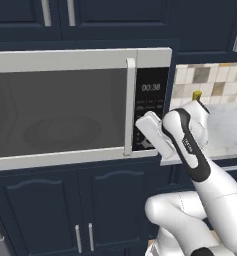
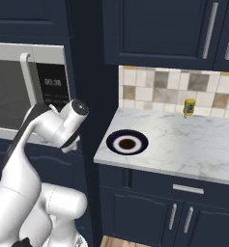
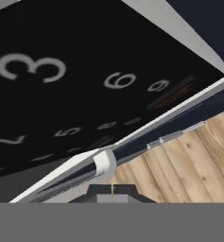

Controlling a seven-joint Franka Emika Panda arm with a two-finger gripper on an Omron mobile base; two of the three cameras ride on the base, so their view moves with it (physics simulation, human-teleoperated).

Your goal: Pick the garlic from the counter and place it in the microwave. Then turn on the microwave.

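Microwave (image 1: 65, 112): door closed.
Gripper (image 3: 112, 189): jaws closed, empty, at the microwave's keypad (image 1: 149, 107).
Left: pressing start, seemingly.

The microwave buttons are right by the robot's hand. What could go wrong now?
1. The keypad has many small buttons packed together, and in the hand view the closed fingers sit low by its bottom edge, so they might press the wrong one or slip off.
2. The hand is close to the long handle of the microwave, so a sideways slide might bump the shut door.
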